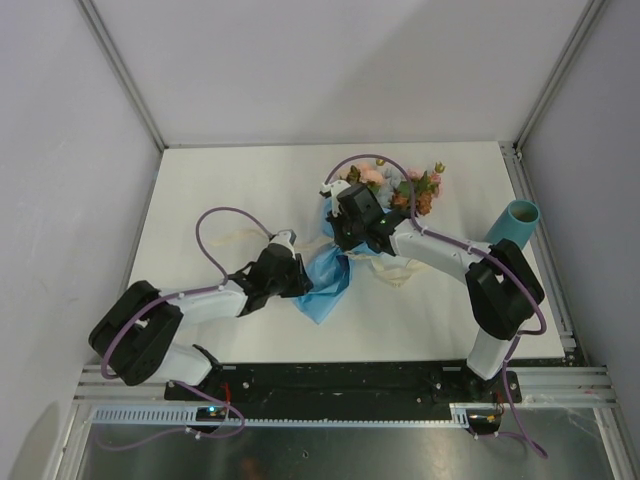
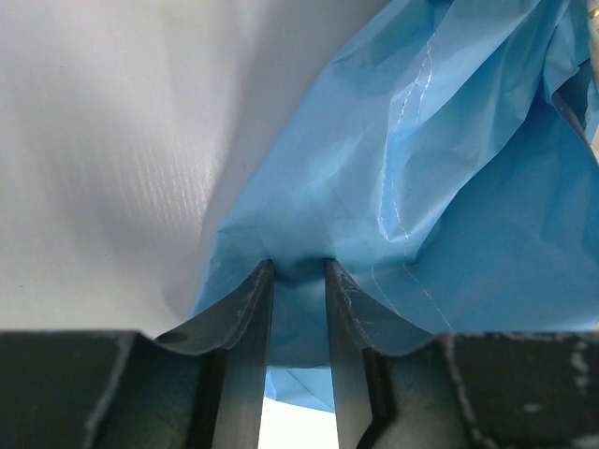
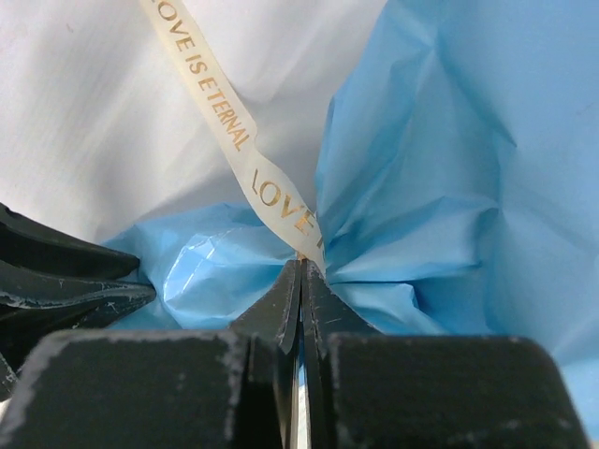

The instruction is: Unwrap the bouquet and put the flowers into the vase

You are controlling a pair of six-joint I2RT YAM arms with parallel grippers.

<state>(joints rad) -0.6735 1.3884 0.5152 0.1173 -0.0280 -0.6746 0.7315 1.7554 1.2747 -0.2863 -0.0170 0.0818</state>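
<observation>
The bouquet lies mid-table: its flowers, pink, peach and orange, point to the far right, and its light-blue paper fans toward the near edge. My left gripper is at the paper's near left edge. In the left wrist view its jaws stand narrow, part open around a fold of blue paper. My right gripper sits at the bouquet's neck. In the right wrist view it is shut on the end of the cream ribbon printed in gold. The teal vase stands at the right edge.
Loose cream ribbon loops lie on the white table beside the right arm. Grey walls and metal posts enclose the table on three sides. The left gripper's dark finger shows at the left of the right wrist view.
</observation>
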